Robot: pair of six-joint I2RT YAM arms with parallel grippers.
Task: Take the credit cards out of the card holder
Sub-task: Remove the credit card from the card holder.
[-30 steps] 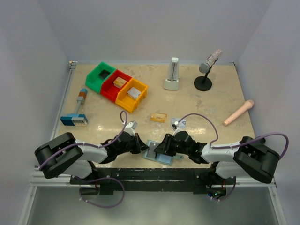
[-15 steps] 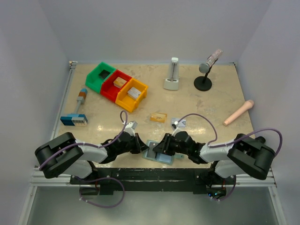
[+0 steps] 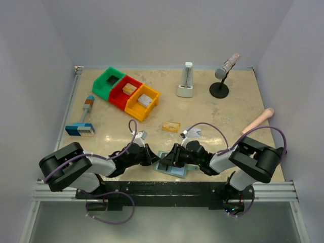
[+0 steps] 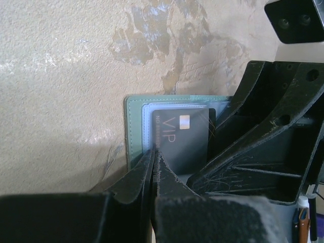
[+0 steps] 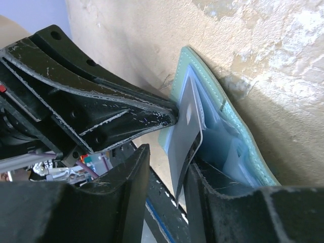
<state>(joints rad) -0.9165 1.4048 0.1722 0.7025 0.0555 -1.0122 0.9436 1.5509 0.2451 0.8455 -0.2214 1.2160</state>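
Note:
The light blue-teal card holder lies open near the table's front edge, between both grippers. My left gripper is shut, and its tips press down on the card holder next to a grey credit card marked VIP. This card sticks out of a pocket of the card holder. It stands between the open jaws of my right gripper, against the right finger, with a gap to the left one. An orange-gold credit card lies loose on the table further back.
Green, red and yellow bins stand at the back left. A metronome and a microphone on a stand are at the back. A pink cylinder lies right, a blue-and-white block left.
My right arm has folded in and its gripper has edged left over the card holder, its jaws narrowing slightly. The left gripper has stayed put.

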